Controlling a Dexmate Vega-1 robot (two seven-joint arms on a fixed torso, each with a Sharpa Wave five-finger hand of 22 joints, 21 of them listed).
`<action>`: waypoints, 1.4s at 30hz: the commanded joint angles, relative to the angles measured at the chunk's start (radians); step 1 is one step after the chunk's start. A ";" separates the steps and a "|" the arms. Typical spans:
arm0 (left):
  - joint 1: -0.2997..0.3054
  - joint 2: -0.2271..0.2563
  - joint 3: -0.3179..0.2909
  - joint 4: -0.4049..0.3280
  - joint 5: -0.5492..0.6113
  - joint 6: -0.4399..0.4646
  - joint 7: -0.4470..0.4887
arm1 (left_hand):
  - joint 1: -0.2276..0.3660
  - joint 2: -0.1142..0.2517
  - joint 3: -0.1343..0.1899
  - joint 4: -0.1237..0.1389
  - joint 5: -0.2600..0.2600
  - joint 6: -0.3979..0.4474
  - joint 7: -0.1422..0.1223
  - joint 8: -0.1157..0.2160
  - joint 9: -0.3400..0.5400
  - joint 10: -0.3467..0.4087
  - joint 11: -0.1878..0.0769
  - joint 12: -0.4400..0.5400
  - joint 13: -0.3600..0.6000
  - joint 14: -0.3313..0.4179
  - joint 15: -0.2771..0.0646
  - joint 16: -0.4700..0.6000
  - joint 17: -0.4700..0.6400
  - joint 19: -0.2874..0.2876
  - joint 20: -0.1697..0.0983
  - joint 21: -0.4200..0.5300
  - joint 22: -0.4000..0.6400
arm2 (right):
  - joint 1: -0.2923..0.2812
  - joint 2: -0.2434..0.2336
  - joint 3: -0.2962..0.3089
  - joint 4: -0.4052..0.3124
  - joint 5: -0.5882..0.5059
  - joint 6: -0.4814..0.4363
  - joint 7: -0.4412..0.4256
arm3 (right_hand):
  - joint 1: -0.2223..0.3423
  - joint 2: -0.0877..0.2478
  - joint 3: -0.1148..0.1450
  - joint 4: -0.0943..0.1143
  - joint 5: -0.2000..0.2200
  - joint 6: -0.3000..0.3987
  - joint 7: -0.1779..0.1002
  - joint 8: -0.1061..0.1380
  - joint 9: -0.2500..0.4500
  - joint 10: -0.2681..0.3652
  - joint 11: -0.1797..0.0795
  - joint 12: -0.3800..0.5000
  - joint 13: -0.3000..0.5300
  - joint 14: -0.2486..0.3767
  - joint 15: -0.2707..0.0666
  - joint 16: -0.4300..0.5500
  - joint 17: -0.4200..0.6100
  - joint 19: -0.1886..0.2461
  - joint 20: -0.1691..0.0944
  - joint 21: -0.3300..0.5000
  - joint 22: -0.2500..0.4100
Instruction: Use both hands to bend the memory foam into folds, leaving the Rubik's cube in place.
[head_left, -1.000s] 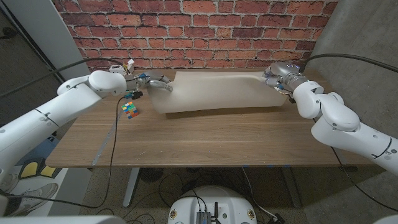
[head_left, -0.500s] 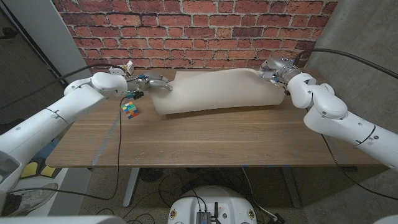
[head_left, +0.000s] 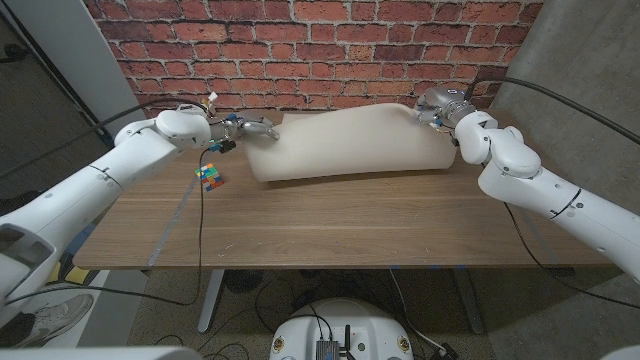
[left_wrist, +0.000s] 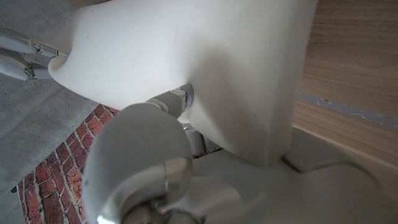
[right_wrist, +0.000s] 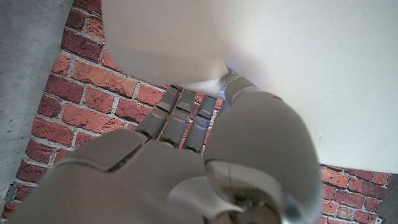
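Nearest us on the desk (head_left: 330, 230), the Rubik's cube (head_left: 209, 177) sits just beside the foam's left end, unmoved. Beyond it, the memory foam (head_left: 345, 145) now arches higher than a second ago, as our left robot hand (head_left: 250, 131) and right robot hand (head_left: 432, 108) grip its far corners, fingers clamped into it. Folding looks begun. Behind stands the brick wall (head_left: 320, 50).

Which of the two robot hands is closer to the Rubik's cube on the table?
The left hand, gripping the memory foam at the end beside the Rubik's cube; the right hand grips the far end.
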 joint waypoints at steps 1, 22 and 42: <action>-0.081 -0.054 0.055 0.065 0.038 0.036 -0.001 | 0.010 0.019 0.004 -0.005 -0.003 0.002 0.003 -0.005 0.003 0.069 -0.062 -0.003 0.001 0.007 -0.023 0.004 0.005 0.009 0.000 0.010 0.002 | 0.074 0.056 -0.046 0.120 -0.011 0.054 -0.006 | -0.001 0.009 0.003 -0.002 0.004 0.023 0.024 0.006 0.002 0.004 0.006 -0.004 0.001 0.007 -0.153 -0.004 0.004 0.003 -0.028 0.006 0.000; -0.161 -0.154 0.110 0.162 0.115 0.052 0.079 | 0.007 0.018 0.007 -0.009 -0.006 0.009 0.002 -0.013 0.000 0.073 -0.062 -0.009 -0.006 0.006 -0.024 0.003 0.005 0.008 -0.001 0.024 0.000 | 0.132 0.153 -0.109 0.295 -0.080 0.098 -0.152 | -0.003 0.013 0.001 0.000 0.000 0.007 0.020 -0.005 -0.005 -0.017 0.003 -0.018 -0.005 0.008 -0.153 -0.006 0.014 0.005 -0.029 0.012 0.000; -0.214 -0.276 0.123 0.346 0.115 0.041 0.171 | 0.005 0.017 0.009 -0.015 -0.008 0.016 0.004 -0.022 -0.002 0.078 -0.061 -0.015 -0.011 0.018 -0.023 0.007 0.005 0.012 -0.002 0.041 -0.002 | 0.207 0.255 -0.178 0.486 -0.128 0.127 -0.270 | -0.006 0.016 -0.003 0.002 -0.009 0.000 0.014 -0.013 -0.011 -0.026 -0.003 -0.031 -0.015 0.007 -0.155 -0.008 0.017 0.007 -0.031 0.019 0.000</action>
